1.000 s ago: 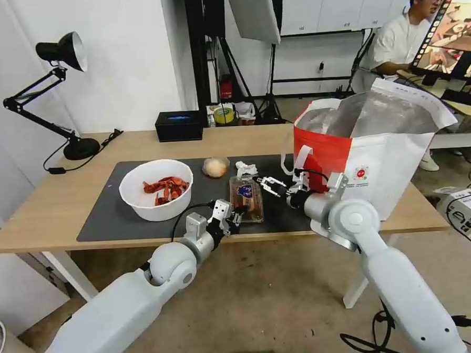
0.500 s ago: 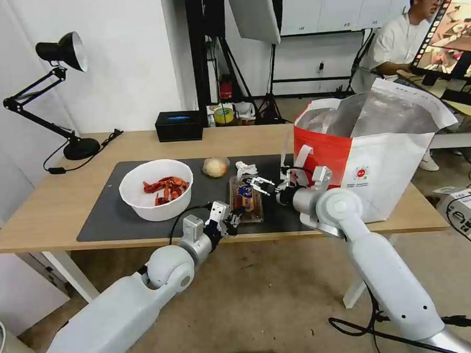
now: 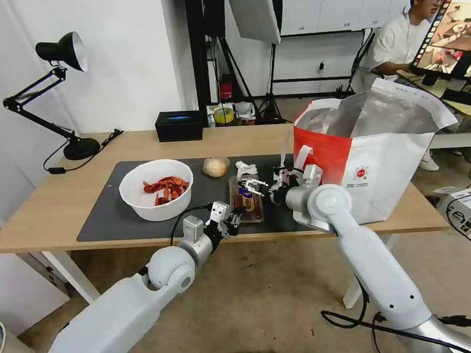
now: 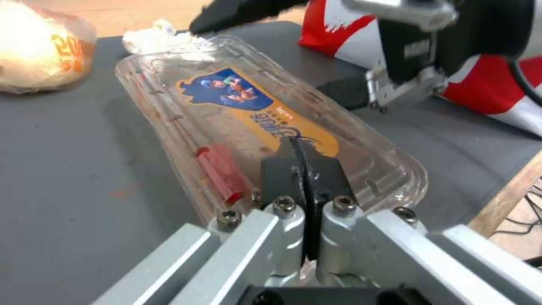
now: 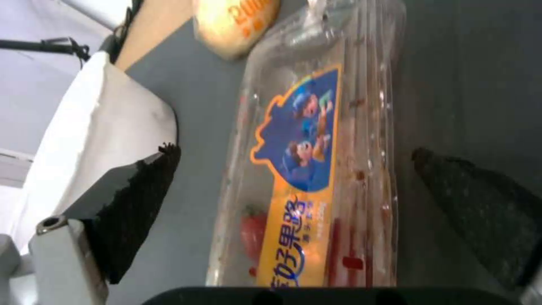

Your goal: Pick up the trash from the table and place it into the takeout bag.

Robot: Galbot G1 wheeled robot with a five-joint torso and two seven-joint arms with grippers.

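Two robot grippers met over a clear plastic tray point(image 3: 246, 198) on the dark mat point(image 3: 113, 209) of a wooden table point(image 3: 47, 207).

The left gripper point(image 3: 234, 218), its fingers pressed together and holding nothing, sat at the tray's 6 o'clock end, over its near edge. The right gripper point(image 3: 251, 187) straddled the tray from 3 o'clock, its fingers point(image 5: 135, 207) spread wide with one on each side, holding nothing. A white bowl point(image 3: 156, 189) of red shells stood at 9 o'clock of the tray, a beige ball point(image 3: 215, 166) at 11 o'clock, a crumpled tissue point(image 3: 245, 168) at 12 o'clock and the red-and-white bag point(image 3: 374, 156) at 3 o'clock.
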